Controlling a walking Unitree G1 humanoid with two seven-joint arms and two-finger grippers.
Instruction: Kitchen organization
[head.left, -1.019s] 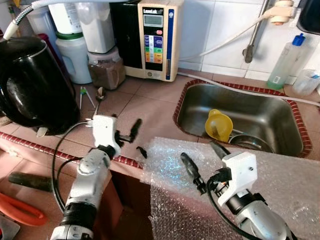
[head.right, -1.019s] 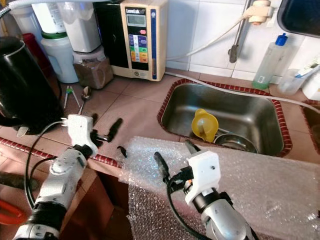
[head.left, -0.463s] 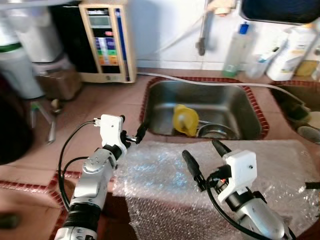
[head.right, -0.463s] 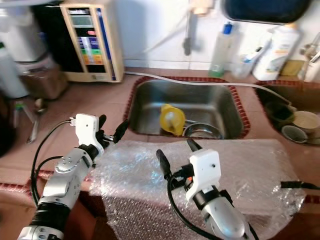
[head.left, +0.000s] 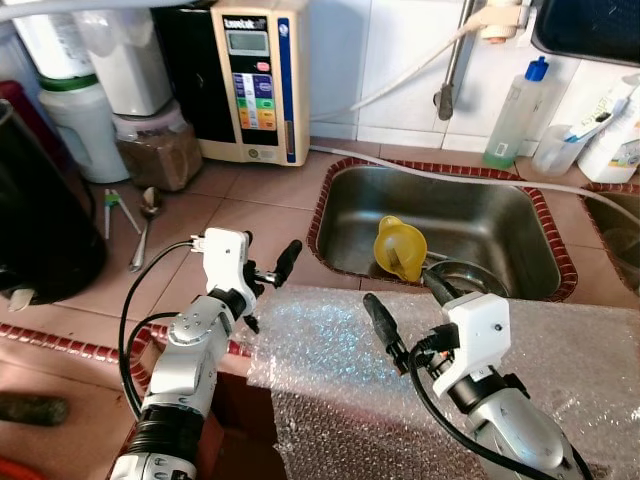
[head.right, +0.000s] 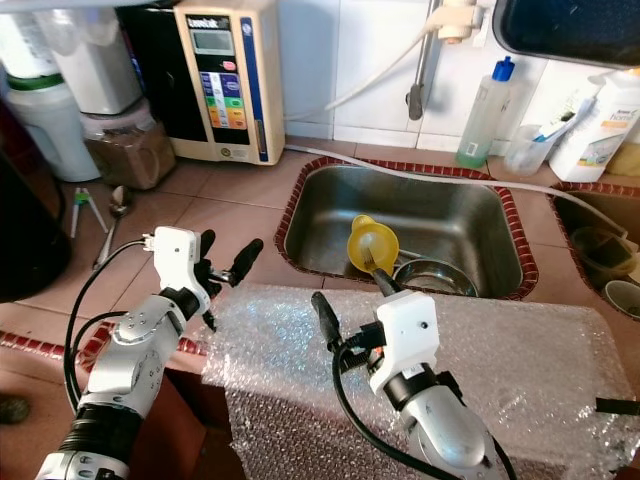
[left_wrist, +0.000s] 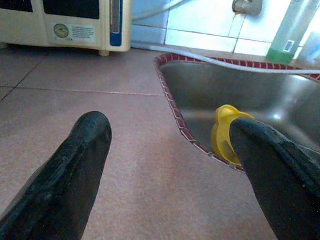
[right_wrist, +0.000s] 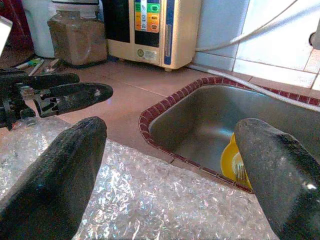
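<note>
Tiled kitchen counter (head.left: 250, 215) in front of me, steel sink (head.left: 520, 225) set into it, a sheet of bubble wrap (head.left: 330, 345) draped over the near edge. My left gripper (head.left: 268, 285) hovers over the counter just beside the wrap's corner, fingers spread wide, nothing held. My right gripper (head.left: 405, 312) hangs above the wrap, pointing at the sink, also wide and empty. Down in the basin: a yellow funnel (head.left: 400, 248) lying against a metal bowl (head.left: 465, 275). I'd say I'm in the approach step, lining up on the sink. Next move, as I judge it: reach the right gripper forward and down past the rim and close on the funnel's edge.
</note>
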